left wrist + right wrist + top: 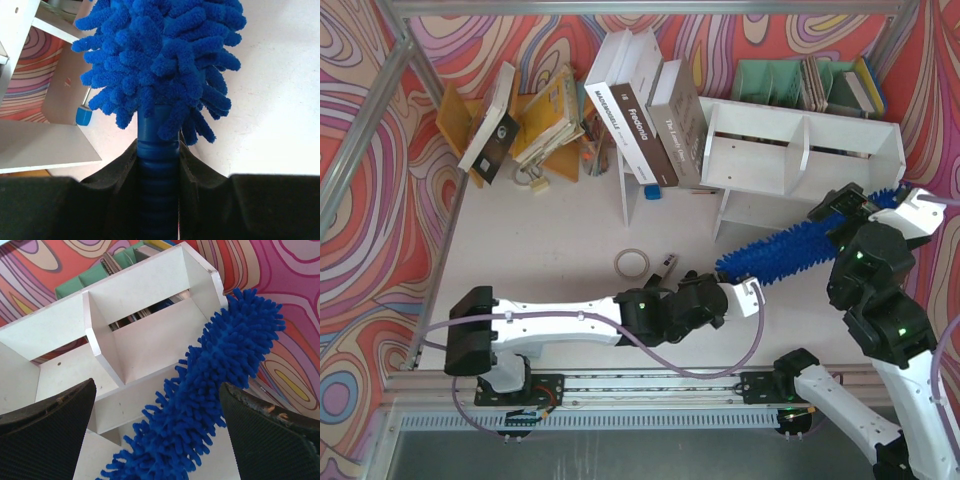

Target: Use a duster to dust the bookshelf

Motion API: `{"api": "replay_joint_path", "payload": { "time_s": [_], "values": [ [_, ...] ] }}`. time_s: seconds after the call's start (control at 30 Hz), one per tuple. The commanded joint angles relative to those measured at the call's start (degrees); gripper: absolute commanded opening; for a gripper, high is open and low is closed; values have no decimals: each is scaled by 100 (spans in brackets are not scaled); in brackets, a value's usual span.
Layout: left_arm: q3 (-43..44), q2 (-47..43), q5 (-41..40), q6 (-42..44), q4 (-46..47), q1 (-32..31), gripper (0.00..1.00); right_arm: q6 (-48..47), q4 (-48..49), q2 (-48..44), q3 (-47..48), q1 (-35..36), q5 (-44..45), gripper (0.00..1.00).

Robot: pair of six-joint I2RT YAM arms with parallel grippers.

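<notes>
The bright blue fluffy duster [810,240] lies slanted from the table's middle up toward the right end of the white bookshelf [800,150]. My left gripper [735,290] is shut on its ribbed blue handle [157,170], with the fluffy head [165,60] sticking out ahead of the jaws. My right gripper [845,212] hovers over the far part of the duster, in front of the shelf. It is wide open, and the duster [215,390] runs between its fingers [47,435] without being gripped. The bookshelf's compartments [135,330] show behind the duster.
Several books [655,110] lean against the shelf's left end. A pale green organizer [770,80] stands behind the shelf. A tape roll [632,263] and a small black-and-silver tool [665,265] lie near my left wrist. A tan wooden rack [470,115] with books sits at the back left.
</notes>
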Motion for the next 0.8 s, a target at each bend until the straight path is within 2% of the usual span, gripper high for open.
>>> {"api": "replay_joint_path", "payload": {
  "time_s": [0.0, 0.27, 0.47, 0.77],
  "values": [
    [367, 364, 83, 14, 333, 169, 0, -219, 273, -51, -207, -3, 44, 98],
    [303, 754, 180, -126, 240, 382, 0, 187, 4, -236, -918, -4, -352, 99],
    [97, 809, 160, -347, 245, 402, 0, -26, 647, -825, -1638, -3, -593, 99],
    [-215, 753, 34, -657, 61, 403, 0, 24, 732, -1103, -1860, -7, -431, 99]
  ]
}}
